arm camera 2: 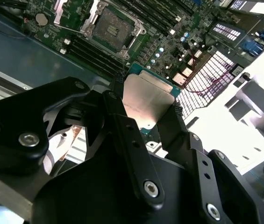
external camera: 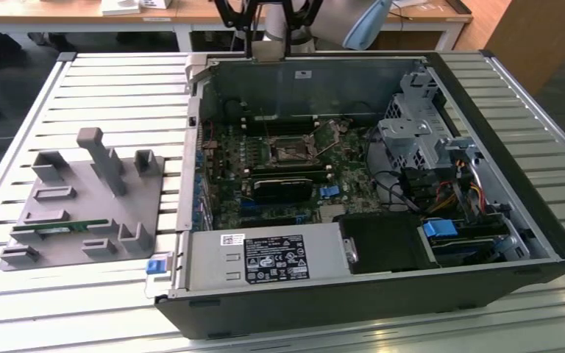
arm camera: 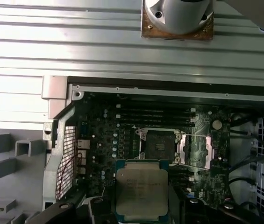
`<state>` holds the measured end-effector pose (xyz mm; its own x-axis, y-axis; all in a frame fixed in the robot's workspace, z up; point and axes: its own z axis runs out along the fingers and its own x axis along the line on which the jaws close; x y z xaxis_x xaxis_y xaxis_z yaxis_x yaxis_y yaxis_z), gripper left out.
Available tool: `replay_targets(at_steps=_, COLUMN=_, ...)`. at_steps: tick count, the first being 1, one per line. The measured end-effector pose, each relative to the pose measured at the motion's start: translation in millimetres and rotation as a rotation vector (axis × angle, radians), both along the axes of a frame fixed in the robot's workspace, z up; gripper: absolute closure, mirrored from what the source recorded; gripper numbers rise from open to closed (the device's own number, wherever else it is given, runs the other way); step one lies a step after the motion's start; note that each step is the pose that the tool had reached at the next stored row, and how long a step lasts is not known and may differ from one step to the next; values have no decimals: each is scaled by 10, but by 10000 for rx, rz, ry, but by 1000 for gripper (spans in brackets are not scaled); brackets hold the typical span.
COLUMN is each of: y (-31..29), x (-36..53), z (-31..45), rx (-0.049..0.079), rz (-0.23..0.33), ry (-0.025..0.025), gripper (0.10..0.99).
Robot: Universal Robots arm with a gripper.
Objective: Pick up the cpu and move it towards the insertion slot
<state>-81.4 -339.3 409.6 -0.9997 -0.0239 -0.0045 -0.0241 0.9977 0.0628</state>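
While our hand [arm camera 2: 146,109] is gripping the cpu [arm camera 2: 146,100] by its edges, we are hanging above the insertion slot [arm camera: 159,143], not touching it.

Exterior view: even daylight, slatted table [external camera: 115,88] bright, case interior [external camera: 302,103] shadowed. In the second wrist view my fingers [arm camera 2: 122,126] are dark and soft up close, cpu [arm camera 2: 146,100] top glares, the far side blows out white. First wrist view: slightly soft.
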Motion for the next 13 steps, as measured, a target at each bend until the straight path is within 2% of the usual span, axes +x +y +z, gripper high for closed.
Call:
replay_targets(at_steps=9, y=16, x=78, z=-16, rx=0, rz=-324, ry=0, gripper=549)
replay_targets(at_steps=13, y=39, x=150, z=-38, rx=-1, rz=-376, ry=1, gripper=549)
